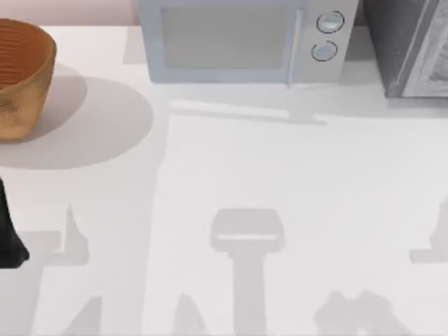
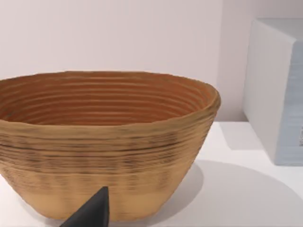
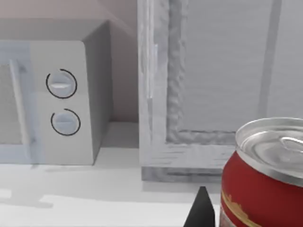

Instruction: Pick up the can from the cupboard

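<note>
The red can [image 3: 265, 182] with a silver top is very close in the right wrist view, just beside a dark tip of my right gripper [image 3: 201, 212]. Its base is cut off, so I cannot tell whether it is held or standing. Behind it is the cupboard [image 3: 213, 85], whose pale grey-white door panel looks closed. From above, the cupboard [image 1: 409, 42] sits at the table's back right corner. My left gripper [image 1: 8, 241] is parked at the left edge, near the basket.
A white microwave [image 1: 238, 42] with two round knobs stands at the back middle, left of the cupboard. A woven brown basket [image 1: 21, 77] sits at the back left and looks empty in the left wrist view [image 2: 104, 142].
</note>
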